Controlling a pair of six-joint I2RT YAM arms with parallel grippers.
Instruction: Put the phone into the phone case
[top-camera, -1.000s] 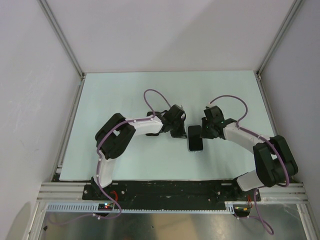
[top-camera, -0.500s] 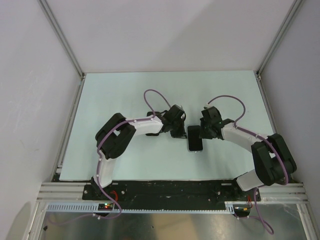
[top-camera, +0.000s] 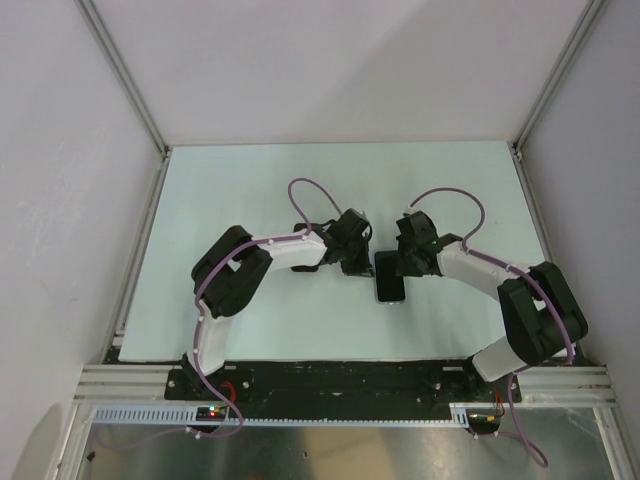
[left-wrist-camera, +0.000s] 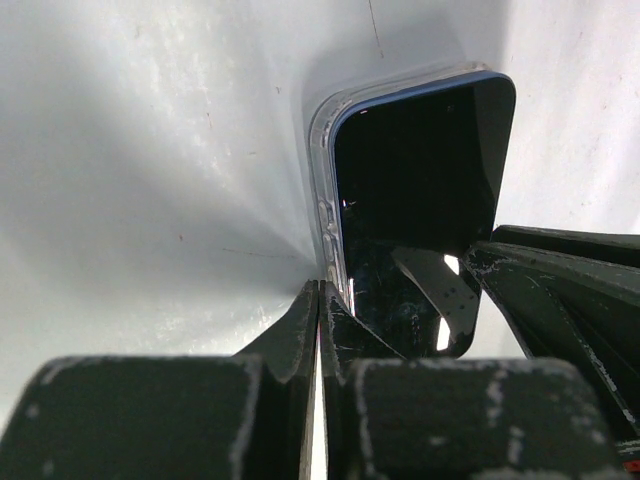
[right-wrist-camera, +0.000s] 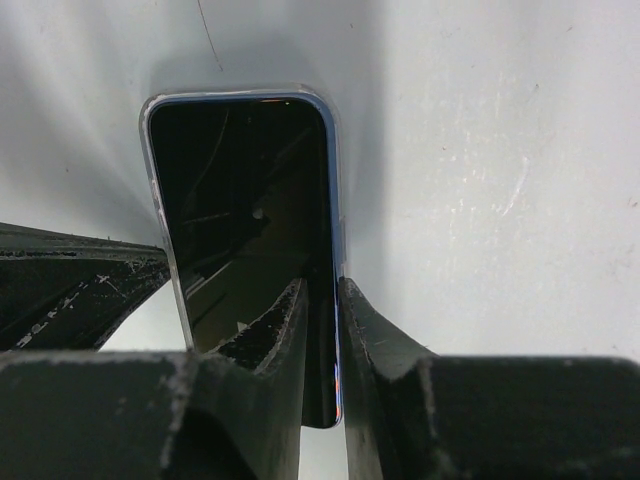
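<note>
Phone: black rectangular glass-fronted phone (top-camera: 390, 278) lies screen-up on the pale mint-green desk (top-camera: 250, 190), between the two arms, near the desk's middle.
Phone case: clear, see-through plastic phone case (left-wrist-camera: 322, 180) with rounded corners sits under and around the phone; its rim shows along the far end and both long sides in the wrist views.
Left tool: left tool (left-wrist-camera: 320, 290) is closed with nothing between its fingers, the tips touching the phone case's rim on one long side.
Right tool: right tool (right-wrist-camera: 320, 290) is narrowly closed over the opposite long edge, one finger on the screen and the other outside the rim, straddling the phone case edge.
</note>
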